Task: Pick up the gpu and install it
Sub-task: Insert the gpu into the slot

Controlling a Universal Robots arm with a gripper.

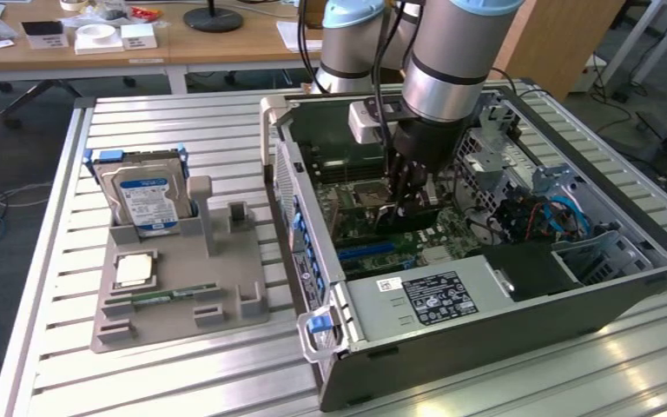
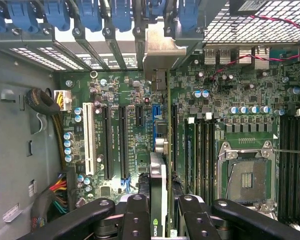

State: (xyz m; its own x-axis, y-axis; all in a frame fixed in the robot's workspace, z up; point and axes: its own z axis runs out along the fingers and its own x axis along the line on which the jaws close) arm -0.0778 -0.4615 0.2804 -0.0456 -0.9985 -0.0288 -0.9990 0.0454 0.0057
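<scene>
**Gripper clamped on the graphics card inside the case**

Gripper [image 2: 162,212] jaws are seen partly closed, clamped on the two faces of the graphics card [image 2: 160,165], which is held edge-on inside the computer case [image 1: 450,347]. The card is stood upright over the mainboard [image 2: 115,100] on the floor of the case. It is lined up with the row of long slots [image 2: 124,145], between them and the processor socket [image 2: 246,175]. Its silvery bracket [image 2: 160,47] is pointed at the rear wall of the case, just below the blue clips [image 2: 90,15]. Whether the card's lower edge is already in a slot cannot be told.

Several faults are judged possible from here. If the card is tilted or set slightly to one side of its slot, its contacts could be pressed onto the slot's rim and either part damaged. If the bracket is caught on the rear wall of the case, the card could be levered up at one end and left half seated. If it is pushed down hard while misaligned, the card could be slid or twisted between the jaws.
</scene>
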